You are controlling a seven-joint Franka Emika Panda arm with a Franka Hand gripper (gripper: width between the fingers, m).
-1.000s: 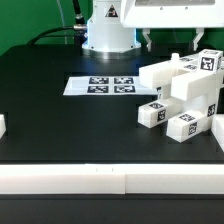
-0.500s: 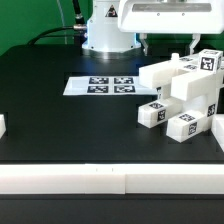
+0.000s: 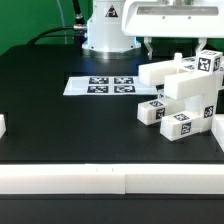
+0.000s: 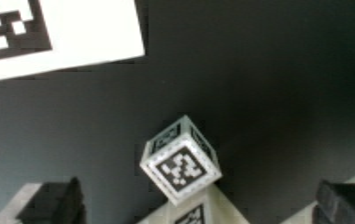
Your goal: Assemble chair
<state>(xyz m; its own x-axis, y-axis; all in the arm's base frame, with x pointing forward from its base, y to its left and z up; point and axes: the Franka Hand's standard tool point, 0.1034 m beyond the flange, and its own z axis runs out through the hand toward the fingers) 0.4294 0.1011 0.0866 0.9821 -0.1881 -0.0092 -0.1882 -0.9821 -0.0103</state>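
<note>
Nearest us, we see the chair (image 3: 185,95) as a cluster of chunky white tagged blocks on the table (image 3: 60,110), sitting below and slightly forward of the gripper (image 3: 170,42). Compared with a second ago, the cluster has nudged a little; the lowest front block now sits tilted differently. The gripper has sunk slightly and now hangs above the parts, jaws spread wide and empty. In the wrist view one tagged leg end (image 4: 184,160) stands between the fingertips (image 4: 49,200). We judge a grasp on that part is being lined up. Farther back, the marker board (image 3: 100,85) lies flat.
</note>
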